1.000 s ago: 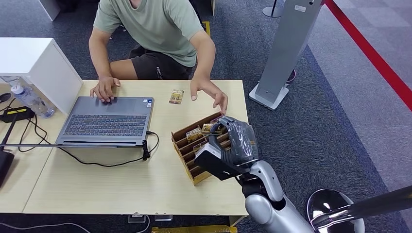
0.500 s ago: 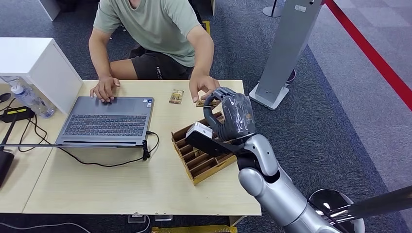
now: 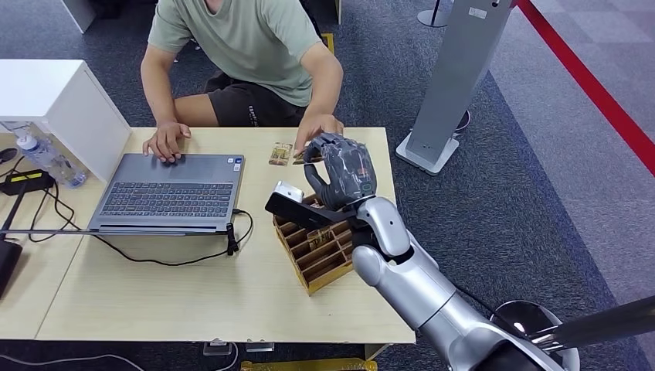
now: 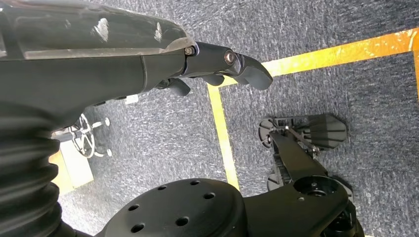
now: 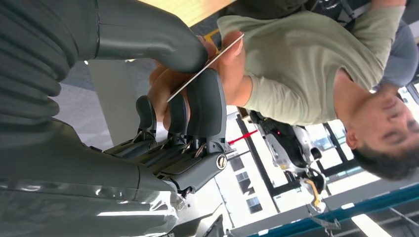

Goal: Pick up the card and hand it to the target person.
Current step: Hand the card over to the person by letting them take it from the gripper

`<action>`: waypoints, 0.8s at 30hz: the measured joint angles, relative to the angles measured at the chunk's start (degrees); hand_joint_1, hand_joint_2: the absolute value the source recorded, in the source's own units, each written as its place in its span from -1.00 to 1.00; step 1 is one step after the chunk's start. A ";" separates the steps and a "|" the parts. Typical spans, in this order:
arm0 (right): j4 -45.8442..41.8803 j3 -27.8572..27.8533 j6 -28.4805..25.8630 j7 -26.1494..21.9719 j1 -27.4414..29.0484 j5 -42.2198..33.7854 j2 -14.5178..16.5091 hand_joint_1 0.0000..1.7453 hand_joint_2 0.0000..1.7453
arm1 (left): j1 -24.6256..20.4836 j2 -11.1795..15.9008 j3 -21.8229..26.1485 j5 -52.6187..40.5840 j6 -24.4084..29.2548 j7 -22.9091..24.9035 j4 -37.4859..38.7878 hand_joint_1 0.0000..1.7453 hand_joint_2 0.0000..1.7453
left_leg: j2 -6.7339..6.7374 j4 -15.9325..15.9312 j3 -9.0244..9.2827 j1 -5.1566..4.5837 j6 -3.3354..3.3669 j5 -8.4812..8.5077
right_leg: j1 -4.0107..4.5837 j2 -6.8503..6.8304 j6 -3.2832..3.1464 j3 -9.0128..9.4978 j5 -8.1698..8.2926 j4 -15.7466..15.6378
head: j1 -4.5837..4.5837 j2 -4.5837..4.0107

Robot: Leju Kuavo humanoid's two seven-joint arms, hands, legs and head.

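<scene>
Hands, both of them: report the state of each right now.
Left hand: holds nothing, fingers curled in, hanging over the floor.
Right hand: pinches the card between thumb and fingers, at the person's hand.

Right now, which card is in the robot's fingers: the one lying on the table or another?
Another: the thin card held edge-on in the right hand, with the person's hand on it. The other card lies flat on the table.

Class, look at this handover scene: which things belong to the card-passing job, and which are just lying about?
Job:
card, pinched in the right hand
person's hand meeting it
card box

Lying about:
laptop
water bottle
loose card on table
</scene>
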 joint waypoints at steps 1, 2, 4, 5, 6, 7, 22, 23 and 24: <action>0.78 0.14 -0.03 0.16 -0.22 0.00 0.24 0.34 1.00 | 0.00 0.00 -0.08 -0.03 0.00 0.00 0.00 -1.00 1.00 | 0.00 0.00 0.00 0.00 0.00 0.00 | 0.00 0.00 0.00 0.00 0.00 0.00 | 0.01 0.00; 1.43 0.27 -0.05 0.41 -0.41 0.00 0.40 0.34 1.00 | 0.00 0.00 -0.15 -0.10 0.00 0.00 0.00 -1.00 1.00 | 0.00 0.00 0.00 0.00 0.00 0.00 | 0.00 0.00 0.00 0.00 0.00 0.00 | 0.01 0.00; 2.35 0.46 -0.05 0.90 -0.68 0.00 0.60 0.34 1.00 | 0.00 0.00 -0.26 -0.29 -0.01 -0.01 0.00 -1.00 1.00 | 0.00 0.00 0.00 0.00 0.00 0.00 | 0.00 0.00 0.00 0.00 0.00 0.00 | 0.03 0.00; 2.74 0.54 -0.05 1.13 -0.78 0.00 0.66 0.34 1.00 | -0.01 0.00 -0.31 -0.39 -0.02 -0.01 0.00 -1.00 1.00 | 0.00 0.00 0.00 0.00 0.00 0.00 | 0.00 0.00 0.00 0.00 0.00 0.00 | 0.03 0.00; 3.07 0.61 -0.05 1.30 -0.85 0.00 0.68 0.34 1.00 | -0.01 0.00 -0.38 -0.46 -0.05 -0.02 0.00 -1.00 1.00 | 0.00 0.00 0.01 0.00 0.00 0.00 | 0.00 0.00 0.00 0.00 0.00 0.00 | 0.04 0.00; 3.38 0.65 -0.05 1.45 -0.89 0.01 0.69 0.34 1.00 | -0.01 0.00 -0.44 -0.52 -0.09 -0.02 0.00 -1.00 1.00 | 0.00 0.01 0.01 0.00 0.00 0.00 | 0.00 0.00 0.00 0.00 0.00 0.00 | 0.04 0.00; 4.45 1.38 -0.01 2.06 -0.86 0.32 0.70 -1.00 1.00 | -0.01 0.02 -0.62 -0.64 -1.38 -1.10 0.00 -1.00 1.00 | 0.00 0.01 0.01 0.00 0.00 0.00 | 0.00 0.00 0.00 0.00 0.00 0.00 | 0.02 0.00; 4.45 1.40 -0.02 2.01 -0.86 0.24 0.70 -1.00 1.00 | -0.01 0.02 -0.62 -0.53 -1.38 -1.11 0.00 -1.00 1.00 | 0.00 0.01 0.01 0.00 0.00 0.00 | 0.00 0.00 0.00 0.00 0.00 0.00 | 0.02 0.00; 4.44 1.43 -0.03 1.96 -0.86 0.17 0.70 -1.00 1.00 | 0.00 0.02 -0.61 -0.45 -1.38 -1.10 0.00 -1.00 1.00 | 0.00 0.01 0.01 0.00 0.00 0.00 | 0.00 0.00 0.00 0.00 0.00 0.00 | 0.03 0.00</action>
